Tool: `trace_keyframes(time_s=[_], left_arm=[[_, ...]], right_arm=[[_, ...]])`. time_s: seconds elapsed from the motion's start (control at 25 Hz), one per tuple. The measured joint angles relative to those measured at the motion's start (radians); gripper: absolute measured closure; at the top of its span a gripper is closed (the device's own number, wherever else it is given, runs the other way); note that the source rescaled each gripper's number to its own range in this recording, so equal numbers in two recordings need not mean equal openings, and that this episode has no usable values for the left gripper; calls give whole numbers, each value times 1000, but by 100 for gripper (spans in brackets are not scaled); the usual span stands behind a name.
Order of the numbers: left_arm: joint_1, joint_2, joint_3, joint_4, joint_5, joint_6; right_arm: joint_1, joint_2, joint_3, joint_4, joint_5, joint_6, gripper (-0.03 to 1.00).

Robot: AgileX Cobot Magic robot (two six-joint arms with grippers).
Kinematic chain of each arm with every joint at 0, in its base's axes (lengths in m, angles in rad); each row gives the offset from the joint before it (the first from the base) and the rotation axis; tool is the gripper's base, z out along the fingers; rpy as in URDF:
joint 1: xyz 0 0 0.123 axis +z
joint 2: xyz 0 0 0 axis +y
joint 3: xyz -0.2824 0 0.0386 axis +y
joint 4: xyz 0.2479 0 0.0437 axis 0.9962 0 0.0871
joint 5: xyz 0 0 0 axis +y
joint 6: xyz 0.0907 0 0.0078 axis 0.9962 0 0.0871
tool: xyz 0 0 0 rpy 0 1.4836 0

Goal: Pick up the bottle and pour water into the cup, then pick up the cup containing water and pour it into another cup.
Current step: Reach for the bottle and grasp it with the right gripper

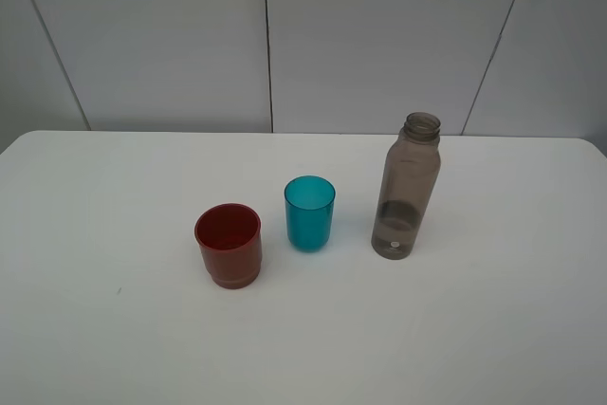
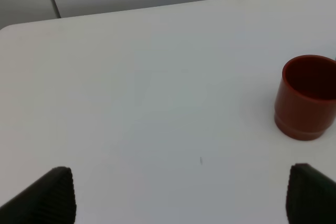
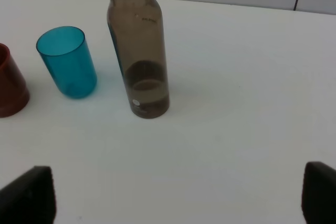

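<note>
The smoky grey-brown bottle (image 1: 408, 187) stands upright with no cap at the right of the white table; a little water lies in its bottom (image 3: 142, 51). The teal cup (image 1: 309, 212) stands upright to its left, also seen from the right wrist (image 3: 67, 61). The squat red cup (image 1: 229, 244) stands further left and nearer the front (image 2: 307, 98) (image 3: 9, 82). Neither arm shows in the high view. My left gripper (image 2: 181, 195) hangs open over bare table, short of the red cup. My right gripper (image 3: 178, 192) is open, short of the bottle, nothing between its fingers.
The white table (image 1: 114, 196) ends at a grey panelled wall (image 1: 379, 35) behind the objects. A tiny dark speck (image 2: 201, 160) marks the surface near the left gripper.
</note>
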Motion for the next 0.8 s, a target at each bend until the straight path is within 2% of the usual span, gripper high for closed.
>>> trace_keyframes(time_s=[0.8], left_arm=[[0, 0, 0, 0, 0, 0]], right_arm=[[0, 0, 0, 0, 0, 0, -3]])
